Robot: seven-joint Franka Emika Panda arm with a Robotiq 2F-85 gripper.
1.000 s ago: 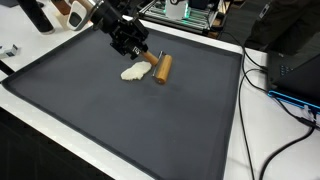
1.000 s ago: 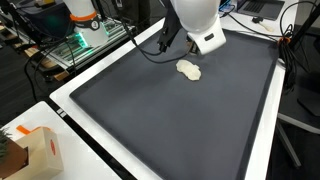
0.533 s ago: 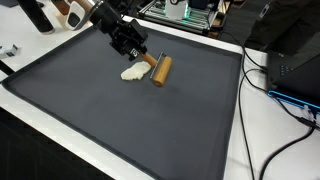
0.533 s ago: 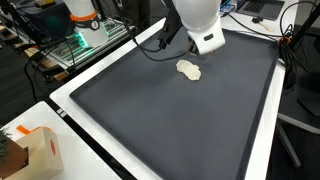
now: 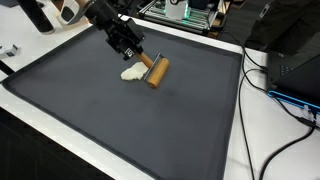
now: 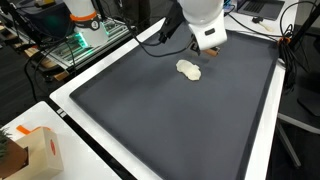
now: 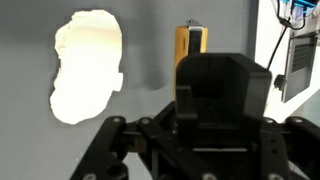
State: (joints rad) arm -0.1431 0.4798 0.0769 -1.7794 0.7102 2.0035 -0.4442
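Note:
A wooden rolling pin [image 5: 157, 71] is held above a dark grey mat [image 5: 120, 120], right beside a flat pale lump of dough [image 5: 131, 72]. My gripper [image 5: 140, 60] is at the pin's near handle and looks shut on it, with the pin's other end clear of the mat. In the wrist view the pin [image 7: 191, 45] pokes out beyond my gripper [image 7: 200, 78] and the dough [image 7: 88, 65] lies to its left, apart from it. In an exterior view the dough [image 6: 189, 69] lies just below my gripper [image 6: 209, 44], and the pin is mostly hidden.
The mat [image 6: 170, 120] sits on a white table. Cables [image 5: 262, 90] and black equipment [image 5: 295, 45] are at the mat's right side. A cardboard box [image 6: 32, 150] stands off a mat corner. A rack with green boards [image 6: 85, 40] is behind.
My gripper has shifted slightly, and the rolling pin has swung with it, ending closer to the dough and more tilted. The dough has not moved.

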